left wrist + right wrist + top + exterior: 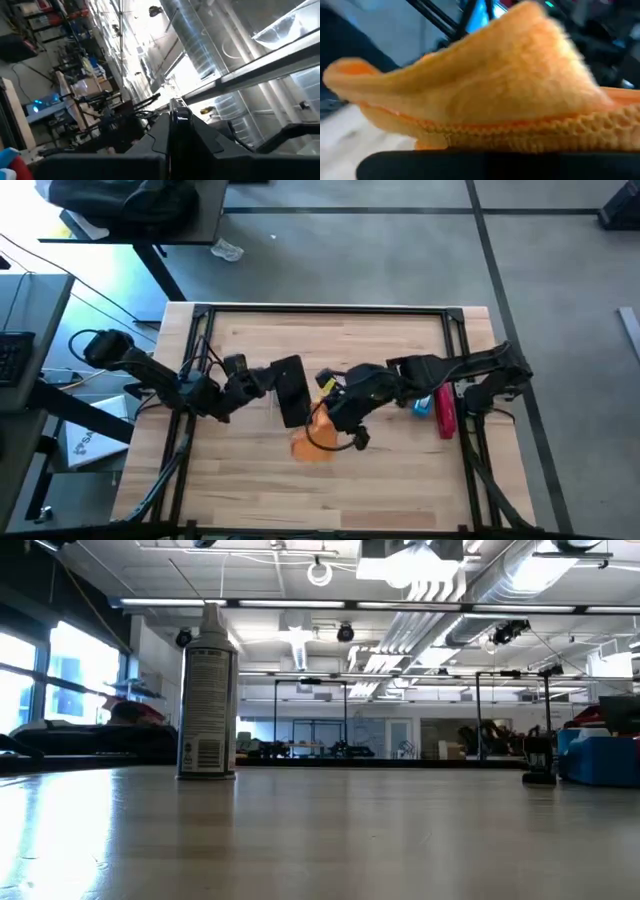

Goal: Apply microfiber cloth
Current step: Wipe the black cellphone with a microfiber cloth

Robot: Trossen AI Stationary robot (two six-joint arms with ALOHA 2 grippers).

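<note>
The black phone (pixel 290 392) sits near the table's middle, with my left gripper (pixel 262 383) shut on it from the left. The left wrist view shows the phone (pixel 179 131) edge-on against the ceiling. The orange microfiber cloth (pixel 314 442) bunches just right of the phone's near end, and my right gripper (pixel 331 413) is shut on it. The cloth (pixel 510 85) fills the right wrist view. Whether cloth and phone touch, I cannot tell. Neither gripper shows in the low view. My left gripper holds the phone by its left long side (pixel 276 385), coming roughly level from the table's left. The wrist view shows the phone standing on edge between the fingers, tilted up toward the ceiling. The contact spot itself is hidden by the gripper. My right gripper pinches the cloth at its upper part (pixel 322 423), coming from the table's right and slanting down. A folded, stitched edge (pixel 520 132) lies just above one dark finger (pixel 470 165). The rest of the cloth bunches slack below the fingers, toward the near edge.
A red bottle (pixel 446 417) and a small blue item (pixel 422 405) lie under the right arm at the right. A tall spray can (pixel 207 690) stands on the table in the low view. A black frame (pixel 320 310) borders the wooden table.
</note>
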